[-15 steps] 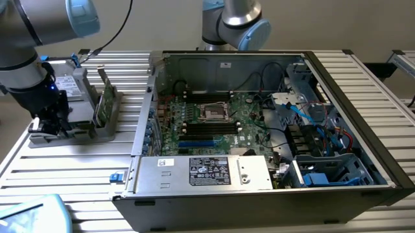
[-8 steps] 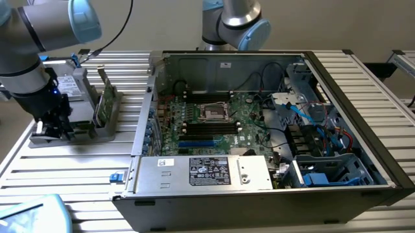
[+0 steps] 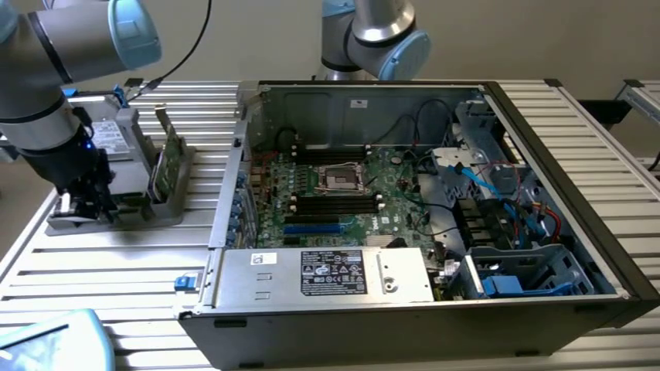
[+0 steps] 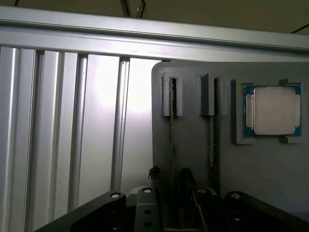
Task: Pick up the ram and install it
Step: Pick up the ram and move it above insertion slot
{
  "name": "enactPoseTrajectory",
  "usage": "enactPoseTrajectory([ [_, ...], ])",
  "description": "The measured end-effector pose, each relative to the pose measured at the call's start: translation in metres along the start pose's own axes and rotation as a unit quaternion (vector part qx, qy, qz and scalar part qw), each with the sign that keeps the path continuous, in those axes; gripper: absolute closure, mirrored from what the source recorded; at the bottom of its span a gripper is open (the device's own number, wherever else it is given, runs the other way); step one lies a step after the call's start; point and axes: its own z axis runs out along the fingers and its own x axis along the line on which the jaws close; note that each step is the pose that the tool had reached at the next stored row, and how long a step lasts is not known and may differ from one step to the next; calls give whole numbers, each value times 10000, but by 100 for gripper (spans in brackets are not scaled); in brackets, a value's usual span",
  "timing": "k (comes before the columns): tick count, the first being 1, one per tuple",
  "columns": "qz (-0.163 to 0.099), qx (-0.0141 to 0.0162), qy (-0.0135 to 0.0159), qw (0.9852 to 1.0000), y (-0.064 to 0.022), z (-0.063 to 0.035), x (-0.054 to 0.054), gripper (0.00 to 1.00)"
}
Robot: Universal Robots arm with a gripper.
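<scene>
Currently the pick-up step is in hand and nothing is lifted; the gripper (image 3: pixel 88 205) hangs low over the near end of a grey holder (image 3: pixel 116 220) on the slatted table; the ram (image 3: pixel 170 162), a thin green stick, stands on edge in a slot of that holder. Seen from the wrist, the gripper (image 4: pixel 170 178) has its two dark fingers (image 4: pixel 154 176) spread apart, and the ram (image 4: pixel 172 140) runs as a thin line up the holder (image 4: pixel 229 164), in line with the gap between them; the fingers appear to pinch nothing. A second stick (image 4: pixel 211 140) stands in the neighbouring slot, and a square processor chip (image 4: pixel 273 108) lies in a recess just beyond that one. To the exterior view's right of the holder sits the open computer case (image 3: pixel 309 340), its long black memory slots (image 3: pixel 335 202) empty. By my judgement, a clean grasp calls for keeping the stick centred in the gap, clear of its neighbour.
</scene>
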Motion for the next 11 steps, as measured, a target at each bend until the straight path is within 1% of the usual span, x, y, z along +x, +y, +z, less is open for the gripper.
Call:
enactPoseTrajectory([
  [2, -101, -3, -11, 9999, 0, 0, 0, 69],
  [4, -144, -4, -13, 9999, 0, 0, 0, 69],
  [11, -167, -5, -20, 9999, -1, 0, 0, 69],
])
